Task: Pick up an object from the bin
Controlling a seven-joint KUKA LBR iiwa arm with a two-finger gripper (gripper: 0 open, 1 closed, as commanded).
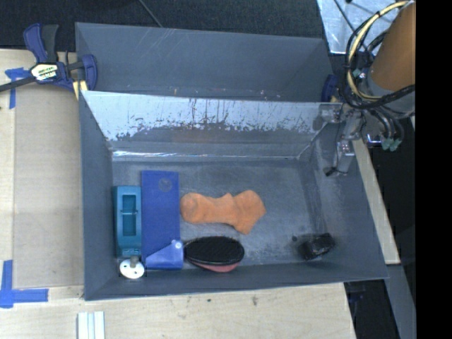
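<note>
Nearest the lens, the arm [399, 48] is raised at the right rim, its orange cover and looped cables above the far right corner of the grey bin [212, 69]. The wrist is pointed downward, so that the fingers [332, 167] hang over the right sloping wall, apart from every object. Whether they are spread or closed cannot be told, and nothing is seen between them. This pose is judged a waiting one that leaves the floor unobstructed. Closest to the fingers, a small black object [314, 246] lies alone by the near right corner. Farther left, an orange bone-shaped soft piece [222, 210] lies mid-floor, with a black oval brush [214, 253] just before it. By the left wall, a blue flat slab [160, 203] and a teal recessed block [127, 217] are laid side by side. A blue wedge [167, 258] and a white round piece [131, 268] lie at their near ends. Such crowding is judged to leave little room for a grasp.
</note>
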